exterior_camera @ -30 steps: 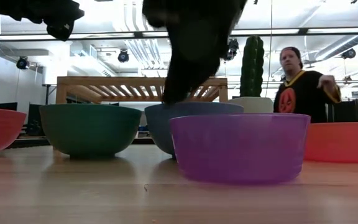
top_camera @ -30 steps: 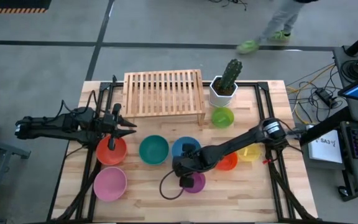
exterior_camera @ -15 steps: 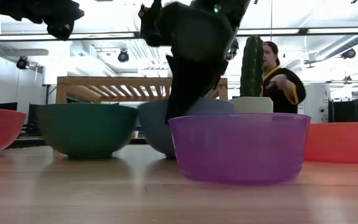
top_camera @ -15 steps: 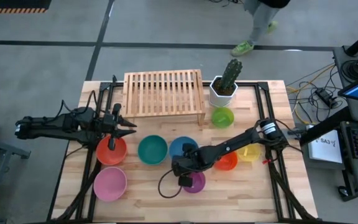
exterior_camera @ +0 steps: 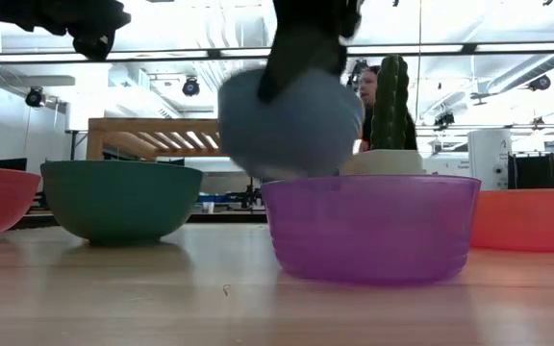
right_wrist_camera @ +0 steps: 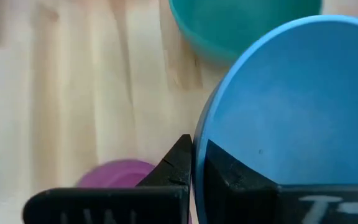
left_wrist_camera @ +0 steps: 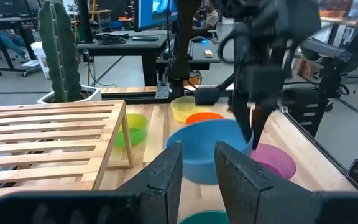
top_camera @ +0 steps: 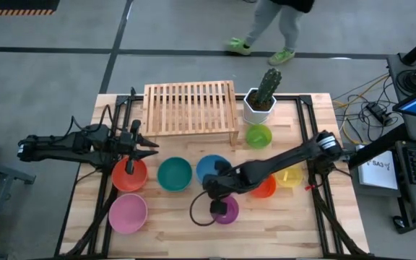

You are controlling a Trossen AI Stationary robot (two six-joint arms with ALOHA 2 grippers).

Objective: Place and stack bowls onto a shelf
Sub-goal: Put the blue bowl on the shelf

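Observation:
My right gripper (top_camera: 219, 183) is shut on the blue bowl (top_camera: 209, 167), which hangs tilted above the table (exterior_camera: 291, 120) between the teal bowl (top_camera: 175, 173) and the purple bowl (top_camera: 225, 210). My left gripper (top_camera: 147, 149) hovers open over the red-orange bowl (top_camera: 128, 174), holding nothing. The pink (top_camera: 127, 213), orange (top_camera: 264, 188), yellow (top_camera: 292, 176) and lime green (top_camera: 258, 135) bowls rest upright on the tabletop. The slatted wooden shelf (top_camera: 190, 107) stands bare at the far edge. My right gripper pinches the blue bowl's rim (right_wrist_camera: 211, 134) on its near side, one finger inside the bowl and one outside. The fingers (left_wrist_camera: 252, 127) come from above, pointing down. The bowl hangs below them, tipped and lifted clear of the table.
A cactus in a white pot (top_camera: 261, 101) stands right of the shelf, by the lime green bowl. A person (top_camera: 273, 25) walks on the floor beyond the table's far edge. Bare wood lies along the near edge (top_camera: 179, 235).
My right gripper has shut on the blue bowl's rim and risen, lifting the bowl off the table and tipping it. The teal bowl has slid a little toward the table's left edge. The person behind has walked leftward.

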